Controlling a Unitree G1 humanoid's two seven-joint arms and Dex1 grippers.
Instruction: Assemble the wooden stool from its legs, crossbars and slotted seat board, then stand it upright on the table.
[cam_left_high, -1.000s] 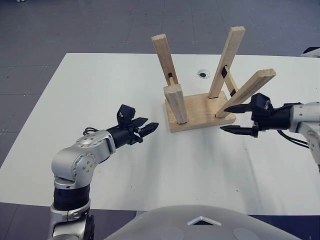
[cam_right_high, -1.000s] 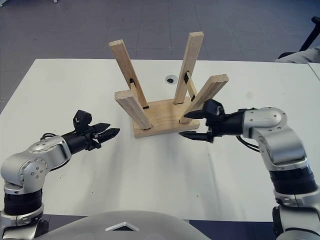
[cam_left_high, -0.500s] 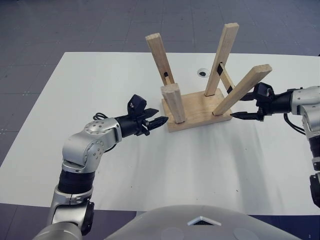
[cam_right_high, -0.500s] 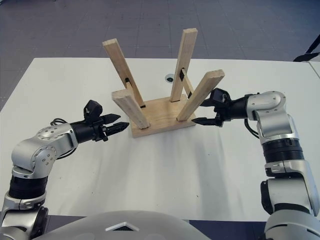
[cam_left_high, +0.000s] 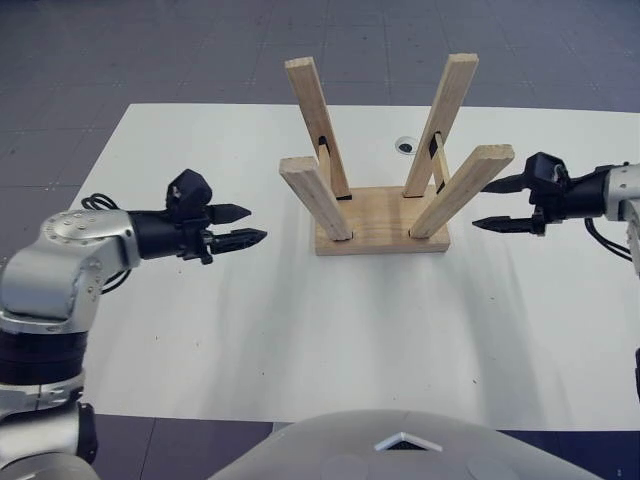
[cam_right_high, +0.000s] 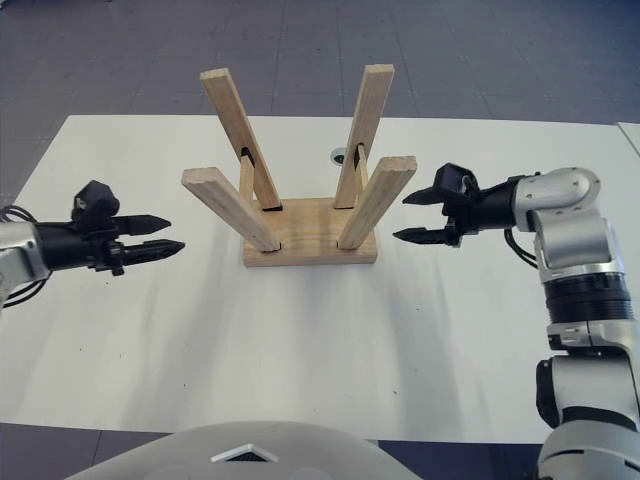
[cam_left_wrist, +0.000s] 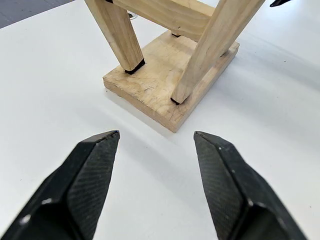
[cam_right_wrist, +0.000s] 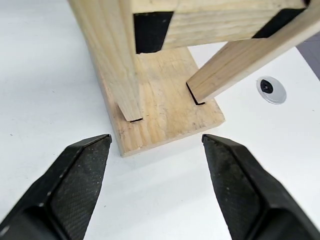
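Flipping comes next, I judge: the stool (cam_left_high: 381, 215) stands inverted on the table (cam_left_high: 300, 330), seat (cam_left_high: 380, 236) down, legs (cam_left_high: 316, 120) up. The left gripper (cam_left_high: 256, 224) gapes empty well left of it; the right gripper (cam_left_high: 481, 206) gapes empty near its right side. Pinch opposite legs low and turn both together.

- Seat board (cam_left_high: 382, 228) at my twelve o'clock: pale bare wood, matt, with visible grain and small rough scuffs.
- Legs (cam_left_high: 318, 125): the same unfinished pale wood, with smooth sawn faces.
- Table (cam_left_high: 300, 330): white and smooth, with a faint sheen.
- My left gripper (cam_left_high: 257, 223) and right gripper (cam_left_high: 481, 206): matt black, plastic-looking; the fingers (cam_left_wrist: 92, 175) have a fine cross-hatched texture.
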